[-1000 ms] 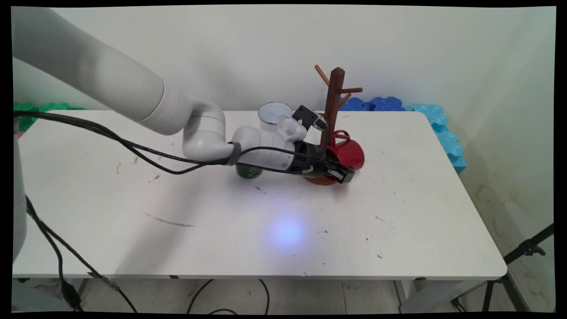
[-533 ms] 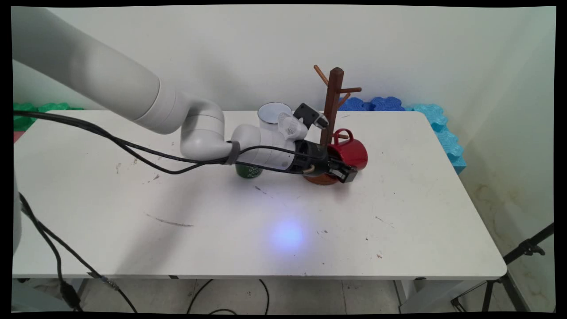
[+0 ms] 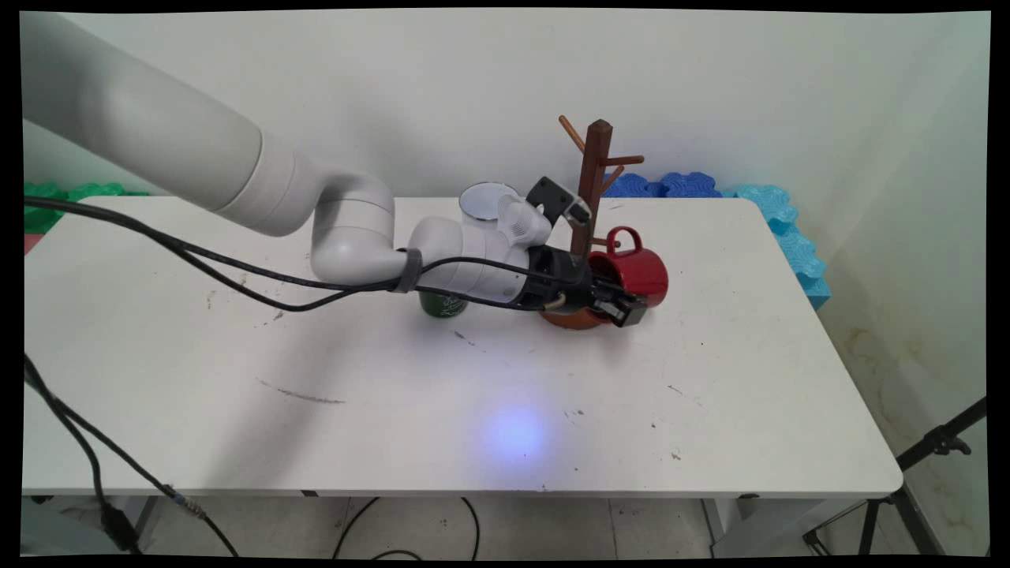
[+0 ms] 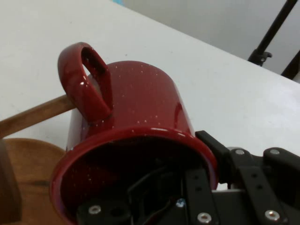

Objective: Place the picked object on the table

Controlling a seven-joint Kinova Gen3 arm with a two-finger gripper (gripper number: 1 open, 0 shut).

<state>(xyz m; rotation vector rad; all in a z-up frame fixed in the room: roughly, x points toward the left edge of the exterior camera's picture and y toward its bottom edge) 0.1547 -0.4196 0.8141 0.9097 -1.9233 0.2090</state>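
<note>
Since a second ago, the red mug (image 3: 635,272) has shifted a little to the right and slightly up, carried sideways away from the stand's post, with the gripper (image 3: 618,304) moving along with it. That black gripper reaches in at a downward slant from the left and is clamped on the mug's rim: the hand view shows one finger (image 4: 154,197) inside the mug's mouth and the other (image 4: 220,154) against the outside of its wall, so the rim is pinched between them. The mug lies on its side with its mouth facing the arm and its handle (image 3: 623,237) pointing up.

From the hand view, a wooden peg (image 4: 35,115) points at the handle loop from the left, its tip at the loop; whether it passes through cannot be told. The main view shows instead that this peg belongs to a brown mug tree (image 3: 593,189), standing upright just behind and left of the mug, its round base (image 3: 570,319) beneath the gripper.

Only the main view shows a white cup (image 3: 483,207) behind the wrist and a green can (image 3: 442,304) partly hidden under the forearm, both on the white table (image 3: 750,394).
</note>
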